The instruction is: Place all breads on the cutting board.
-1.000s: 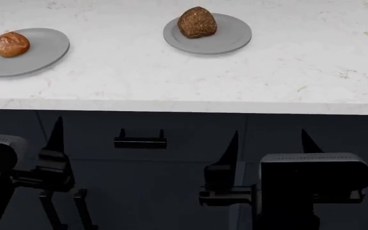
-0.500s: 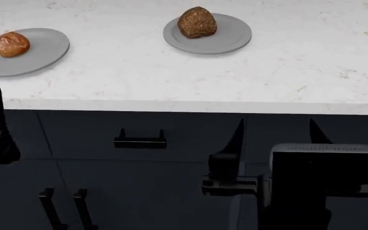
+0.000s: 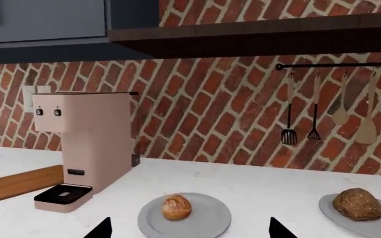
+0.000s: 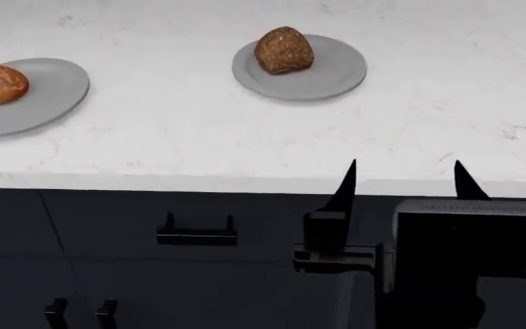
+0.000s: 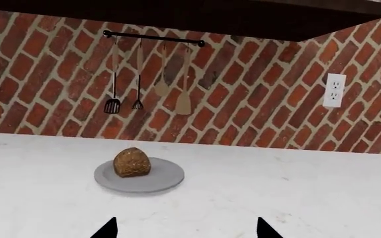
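This is a home kitchen. A red brick wall (image 3: 210, 114) backs a white marble counter (image 4: 199, 130), with dark drawers and a handle (image 4: 196, 233) below. A pink coffee machine (image 3: 85, 148) stands on the counter. Spatulas and wooden spoons hang from a black rail (image 5: 154, 37), beside a wall socket (image 5: 334, 90), under a dark shelf (image 3: 257, 34).

The left tool has left the head view, where it stood low at the left before. The right tool (image 4: 400, 181) has risen, its tips now overlapping the desk (image 4: 199, 137) edge. The head view has tilted slightly, showing less cabinet front.
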Controlling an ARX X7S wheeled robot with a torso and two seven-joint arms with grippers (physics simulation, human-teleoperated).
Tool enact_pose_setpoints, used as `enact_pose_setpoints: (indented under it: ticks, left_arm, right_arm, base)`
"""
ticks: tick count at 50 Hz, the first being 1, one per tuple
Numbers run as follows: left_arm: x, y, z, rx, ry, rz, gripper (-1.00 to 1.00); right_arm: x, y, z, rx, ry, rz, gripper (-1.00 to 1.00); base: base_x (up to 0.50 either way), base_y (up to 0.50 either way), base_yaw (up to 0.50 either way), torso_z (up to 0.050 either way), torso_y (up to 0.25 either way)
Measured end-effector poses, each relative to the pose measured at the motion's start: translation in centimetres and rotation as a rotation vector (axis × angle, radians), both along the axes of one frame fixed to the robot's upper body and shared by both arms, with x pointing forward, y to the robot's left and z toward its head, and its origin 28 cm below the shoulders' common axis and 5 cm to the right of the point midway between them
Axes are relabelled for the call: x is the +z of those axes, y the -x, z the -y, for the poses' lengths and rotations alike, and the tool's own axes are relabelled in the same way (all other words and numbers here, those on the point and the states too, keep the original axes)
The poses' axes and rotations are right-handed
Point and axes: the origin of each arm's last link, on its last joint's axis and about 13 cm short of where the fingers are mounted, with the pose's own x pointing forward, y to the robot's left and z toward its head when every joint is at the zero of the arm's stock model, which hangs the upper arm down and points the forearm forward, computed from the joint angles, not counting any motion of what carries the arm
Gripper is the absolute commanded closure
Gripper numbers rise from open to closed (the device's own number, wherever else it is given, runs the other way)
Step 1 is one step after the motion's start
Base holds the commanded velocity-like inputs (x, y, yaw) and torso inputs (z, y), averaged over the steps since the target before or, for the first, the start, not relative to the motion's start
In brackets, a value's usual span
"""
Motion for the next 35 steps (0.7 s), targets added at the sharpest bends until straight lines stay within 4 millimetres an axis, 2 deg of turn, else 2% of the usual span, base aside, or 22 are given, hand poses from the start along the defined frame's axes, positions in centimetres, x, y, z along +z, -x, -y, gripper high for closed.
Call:
enact_pose_setpoints:
  ticks: [16, 35]
  left_arm:
    - [0.04, 0.28, -0.09, 0.007, -0.015, 0.010, -1.00]
    - [0.20, 0.34, -0.14, 0.008, -0.022, 0.010, -1.00]
  right_arm:
    - [-0.04, -0.03, 0.00, -0.014, 0.025, 0.005, -1.00]
    - [-0.21, 0.00, 0.01, -0.006, 0.008, -0.007, -1.00]
  base:
    - [0.47, 0.34, 0.00, 0.000, 0.000]
    - [0.48, 0.09, 0.00, 0.000, 0.001]
